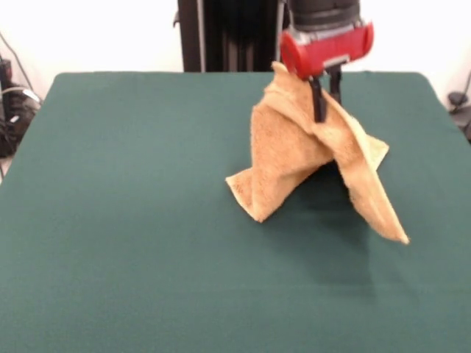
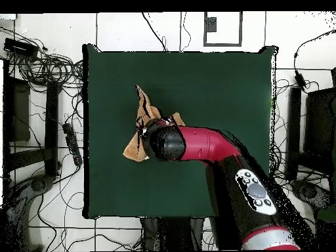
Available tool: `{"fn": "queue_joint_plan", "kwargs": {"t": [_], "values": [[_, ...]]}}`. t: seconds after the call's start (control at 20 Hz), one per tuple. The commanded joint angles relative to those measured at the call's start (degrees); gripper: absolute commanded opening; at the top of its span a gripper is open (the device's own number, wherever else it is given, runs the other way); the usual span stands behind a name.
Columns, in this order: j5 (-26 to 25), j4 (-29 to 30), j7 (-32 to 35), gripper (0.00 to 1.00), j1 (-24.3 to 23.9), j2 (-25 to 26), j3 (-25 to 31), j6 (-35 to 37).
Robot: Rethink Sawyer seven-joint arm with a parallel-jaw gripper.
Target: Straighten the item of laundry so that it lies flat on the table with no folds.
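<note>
Green table (image 1: 132,220) with white floor and cables around it; I'm holding the towel (image 1: 294,158) pinched in the gripper (image 1: 327,99), fingers clamped on its upper fold. It's hanging straight below the fingers over the table's right half, nearer the pedestal edge, two corners draping down toward the camera-side edge, one touching the cloth, long axis roughly vertical.

Inventory, by count:
- Surface (image 1: 132,220), dark green cloth cover: 1.
- Towel (image 1: 283,158), orange-tan terry cloth: 1.
- Robot arm (image 2: 210,146), red and black: 1.
- Claw (image 1: 327,99), black fingers: 1.
- Pedestal (image 1: 228,35), black, at the far edge: 1.
</note>
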Motion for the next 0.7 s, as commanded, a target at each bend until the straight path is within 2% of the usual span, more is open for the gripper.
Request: {"fn": "queue_joint_plan", "kwargs": {"t": [0.05, 0.4, 0.7], "values": [[-4.6, -7.5, -8.4, 0.00, 0.4, 8.5, 11.4, 5.7], [-8.6, -12.4, -9.7, 0.00, 0.5, 12.4, 14.9, 6.9], [-11.0, -16.0, -12.0, 0.00, 0.8, 13.9, 17.8, 11.2]]}}
